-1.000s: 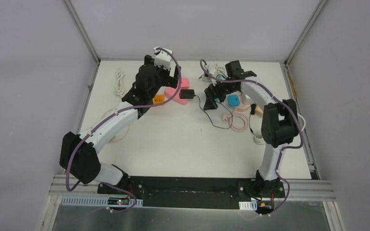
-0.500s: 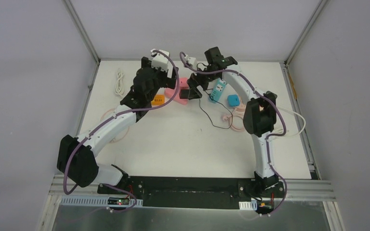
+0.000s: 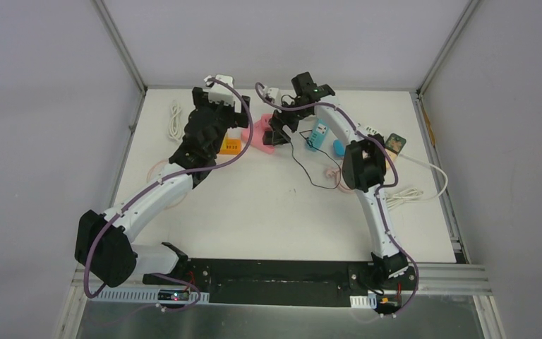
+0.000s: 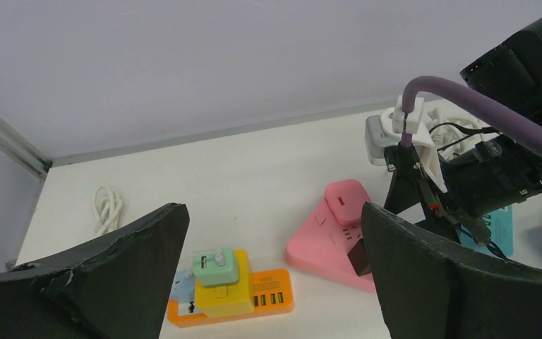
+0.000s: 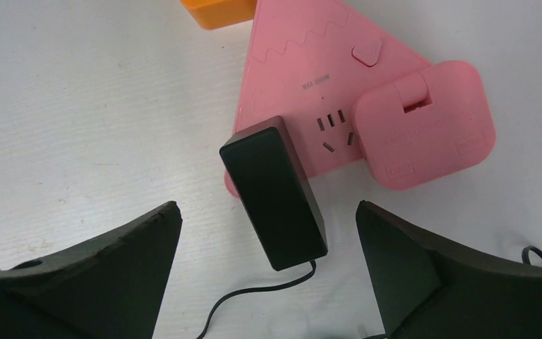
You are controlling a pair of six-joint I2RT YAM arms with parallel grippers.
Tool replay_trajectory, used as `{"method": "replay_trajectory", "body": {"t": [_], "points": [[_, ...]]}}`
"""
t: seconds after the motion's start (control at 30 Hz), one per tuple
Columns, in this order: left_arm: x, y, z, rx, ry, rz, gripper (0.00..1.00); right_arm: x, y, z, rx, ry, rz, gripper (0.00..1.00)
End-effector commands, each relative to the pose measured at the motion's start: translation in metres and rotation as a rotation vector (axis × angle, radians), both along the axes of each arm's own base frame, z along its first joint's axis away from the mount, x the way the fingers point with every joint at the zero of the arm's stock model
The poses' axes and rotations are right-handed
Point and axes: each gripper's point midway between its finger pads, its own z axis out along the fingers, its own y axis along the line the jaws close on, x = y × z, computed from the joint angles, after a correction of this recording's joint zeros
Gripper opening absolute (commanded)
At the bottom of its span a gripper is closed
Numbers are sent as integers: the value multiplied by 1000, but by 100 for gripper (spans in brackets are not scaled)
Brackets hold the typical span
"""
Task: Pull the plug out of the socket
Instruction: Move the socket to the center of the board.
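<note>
Right fingers (image 5: 113, 268), swung left and spread wide, now straddle the black plug (image 5: 274, 191) in the pink socket (image 5: 303, 63); left fingers (image 4: 99, 282) likewise apart

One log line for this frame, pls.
phase: pre-grasp | right hand: open, above black plug | left hand: open, empty | black plug: seated in pink socket strip

The power adapter (image 5: 274, 192) sits plugged into the socket strip (image 5: 310, 78) at its near right edge, on the table (image 3: 254, 205); the right gripper (image 5: 266, 212) hangs directly above the adapter; just left of the socket strip lies a USB charging strip (image 4: 268, 291), a cube adapter (image 4: 217, 281) on its left end; a coiled cable (image 3: 175, 119) lies well apart at the far left; another power strip (image 3: 317, 134) lies to the right.
</note>
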Motion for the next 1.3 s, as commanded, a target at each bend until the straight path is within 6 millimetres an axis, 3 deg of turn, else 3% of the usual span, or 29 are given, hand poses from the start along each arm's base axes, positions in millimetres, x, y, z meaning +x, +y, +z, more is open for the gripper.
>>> {"method": "replay_trajectory", "body": {"t": [0.0, 0.27, 0.6, 0.77, 0.93, 1.27], "points": [[-3, 13, 21, -33, -70, 46, 97, 5, 13, 9, 1, -84, 59, 100], [-3, 12, 20, -24, -71, 41, 97, -9, 18, -10, -64, -86, 123, 84], [-7, 13, 23, -27, -83, 34, 97, -15, 17, -5, -82, -85, 121, 41], [-12, 17, 27, -39, -99, 35, 97, -30, 10, 2, -90, -53, 123, 18], [-17, 19, 31, -50, -112, 32, 96, -58, -2, 12, -93, -9, 145, 9], [-24, 18, 36, -72, -131, 7, 96, -129, -29, 10, -141, 42, 220, 5]]}}
